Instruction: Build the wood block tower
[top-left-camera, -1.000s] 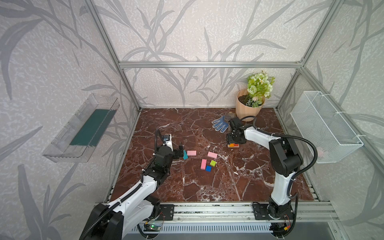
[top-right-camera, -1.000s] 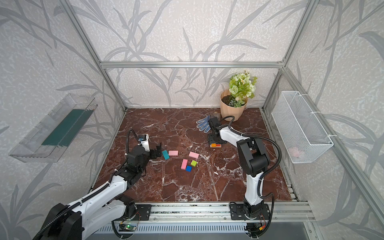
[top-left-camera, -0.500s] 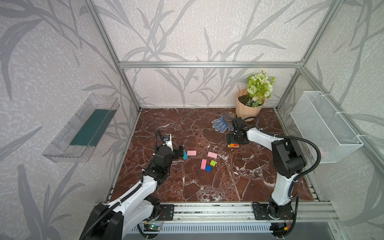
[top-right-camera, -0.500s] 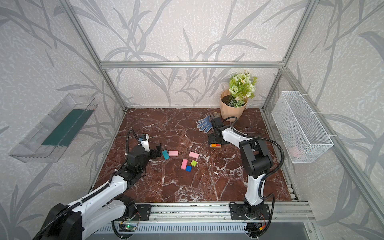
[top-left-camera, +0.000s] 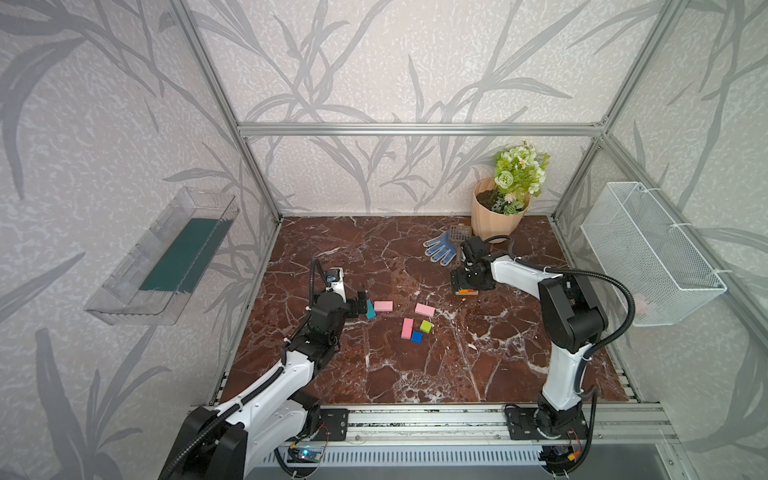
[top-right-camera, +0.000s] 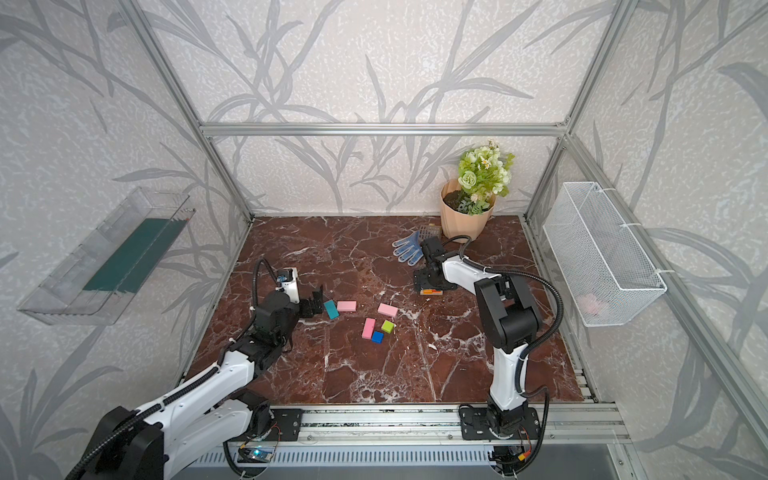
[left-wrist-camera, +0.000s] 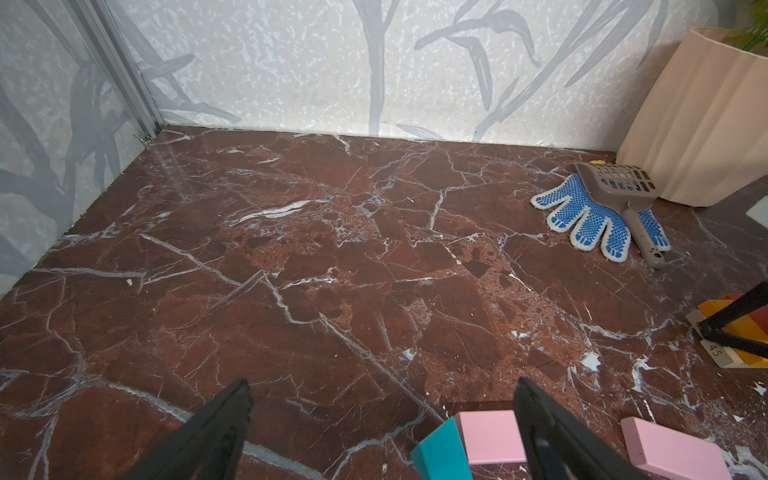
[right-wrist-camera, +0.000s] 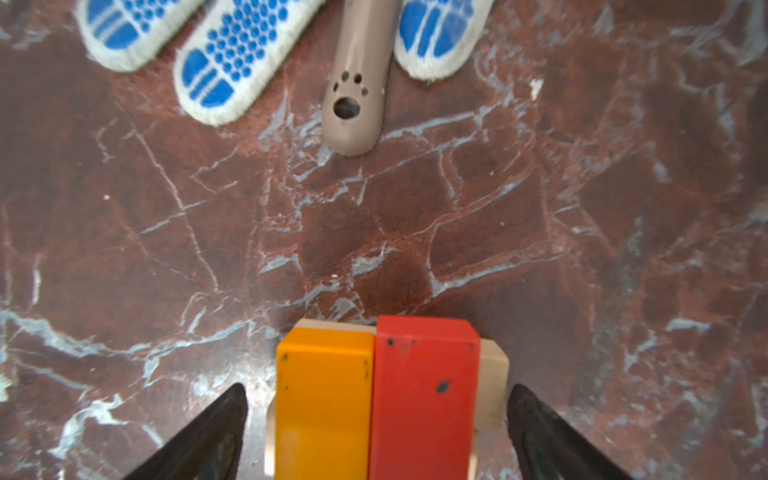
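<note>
Painted wood is what you handle. The blocks look stiff and light, and the smooth paint may let them slip, so I judge that a gentle, firm pinch across the two long flat sides, near the middle, is best.

Your right gripper (right-wrist-camera: 376, 390) hangs over the start of the tower (top-left-camera: 467, 291), with its jaws spread wide on either side and touching nothing. There the orange block (right-wrist-camera: 324, 399) and the red block (right-wrist-camera: 424, 395) lie side by side on the tan base (right-wrist-camera: 494, 382), near the blue dotted glove (top-left-camera: 440, 248).

Your left gripper (left-wrist-camera: 380, 386) is also spread wide, low at the table (top-left-camera: 415, 382). The teal block (left-wrist-camera: 440, 453) is on the table just beyond its jaws, and a pink block (left-wrist-camera: 488, 436) is just beside it. The green cube (top-left-camera: 426, 326) and the blue cube (top-left-camera: 417, 337) lie near the middle.
</note>
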